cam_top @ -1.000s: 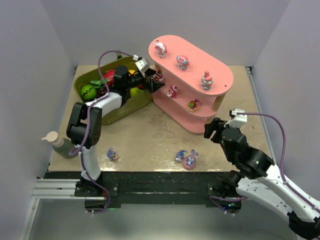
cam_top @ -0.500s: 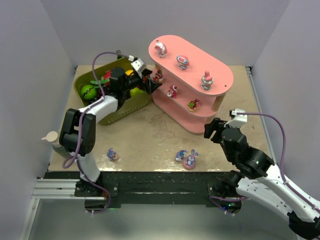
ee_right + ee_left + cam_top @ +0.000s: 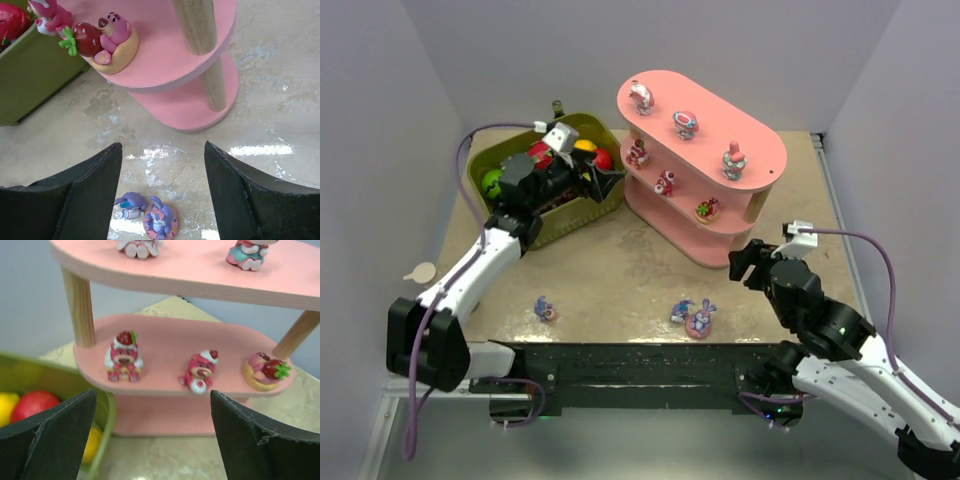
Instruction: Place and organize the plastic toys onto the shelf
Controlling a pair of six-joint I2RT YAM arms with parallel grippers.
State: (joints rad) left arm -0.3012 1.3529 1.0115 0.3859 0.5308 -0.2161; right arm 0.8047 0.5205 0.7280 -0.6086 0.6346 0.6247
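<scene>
Upper centre of the overhead view, a pink three-tier oval shelf (image 3: pixel 765 150) carries six tiny glossy plastic toys (image 3: pixel 665 182) — three more lie on the tan surface (image 3: pixel 620 260), lower centre. By the olive-green basket (image 3: pixel 555 225) the left hand (image 3: pixel 611 178) is spread, empty — the right hand (image 3: pixel 748 262) likewise.

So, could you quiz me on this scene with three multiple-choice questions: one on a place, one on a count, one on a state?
1. Where do the toys not yet on the shelf lie? A in a drawer; B on the table, toward its near edge; C on the lowest board.
2. How many figurines stand on the top board? A one; B five; C three.
3. The left gripper is: A open and empty; B shut on a toy; C out of sight.
Answers: B, three lie on bare tabletop; C, three show from above; A, its jaws stand apart, nothing between.
</scene>
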